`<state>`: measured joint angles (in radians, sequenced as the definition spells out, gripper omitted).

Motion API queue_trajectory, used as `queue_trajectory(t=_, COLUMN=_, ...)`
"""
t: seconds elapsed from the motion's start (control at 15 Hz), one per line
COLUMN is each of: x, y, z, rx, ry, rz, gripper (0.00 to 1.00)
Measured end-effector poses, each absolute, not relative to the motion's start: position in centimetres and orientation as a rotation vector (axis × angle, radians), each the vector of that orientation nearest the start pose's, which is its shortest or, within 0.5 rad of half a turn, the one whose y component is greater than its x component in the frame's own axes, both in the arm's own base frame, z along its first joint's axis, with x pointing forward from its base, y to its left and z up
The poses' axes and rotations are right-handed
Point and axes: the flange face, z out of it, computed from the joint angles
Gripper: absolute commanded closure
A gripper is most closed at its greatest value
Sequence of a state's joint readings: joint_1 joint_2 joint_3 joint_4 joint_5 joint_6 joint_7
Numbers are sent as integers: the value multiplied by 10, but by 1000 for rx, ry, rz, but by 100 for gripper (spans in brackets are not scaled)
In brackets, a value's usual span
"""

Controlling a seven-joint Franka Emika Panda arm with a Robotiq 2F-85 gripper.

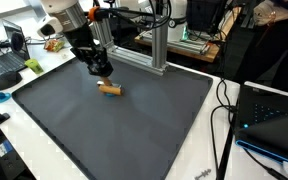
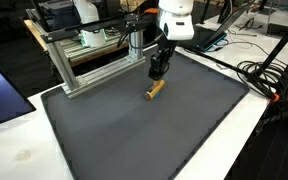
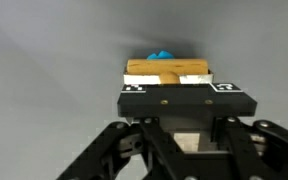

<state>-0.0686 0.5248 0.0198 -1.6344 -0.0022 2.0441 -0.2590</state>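
Note:
A small tan wooden roller with a handle is held above the dark grey mat (image 1: 114, 135), seen in both exterior views, roller (image 2: 155, 90) in gripper. My gripper (image 1: 101, 71) hangs just above and behind it, pointing down, with the roller held; the gripper (image 2: 156, 72) is closed on the roller's handle. In the wrist view the wooden roller (image 3: 166, 70) lies just beyond a black marker plate (image 3: 184, 97), with a small blue piece (image 3: 162, 55) behind it. The gripper (image 3: 187, 135) shows only its black linkages; the fingertips are hidden by the plate.
An aluminium frame (image 1: 134, 45) stands at the mat's back edge, close behind the gripper, and the frame (image 2: 94, 60) appears again. A laptop (image 1: 4, 60) and small items lie on the white table. Cables (image 2: 264, 75) run beside the mat.

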Motion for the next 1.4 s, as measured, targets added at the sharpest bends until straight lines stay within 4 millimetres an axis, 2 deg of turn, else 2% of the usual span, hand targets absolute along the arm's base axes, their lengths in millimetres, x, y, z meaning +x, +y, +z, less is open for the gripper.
queue_trajectory(t=0.47, x=660, y=-16, z=306, rx=-3155, ry=-365, rz=134, gripper=78)
queue_trajectory(t=0.93, x=641, y=-2, z=309, rx=-3161, ry=-448, rz=52, gripper=78)
queue_trajectory(t=1.4, x=619, y=17, z=327, rx=-3099, ry=-680, rz=-6, gripper=78)
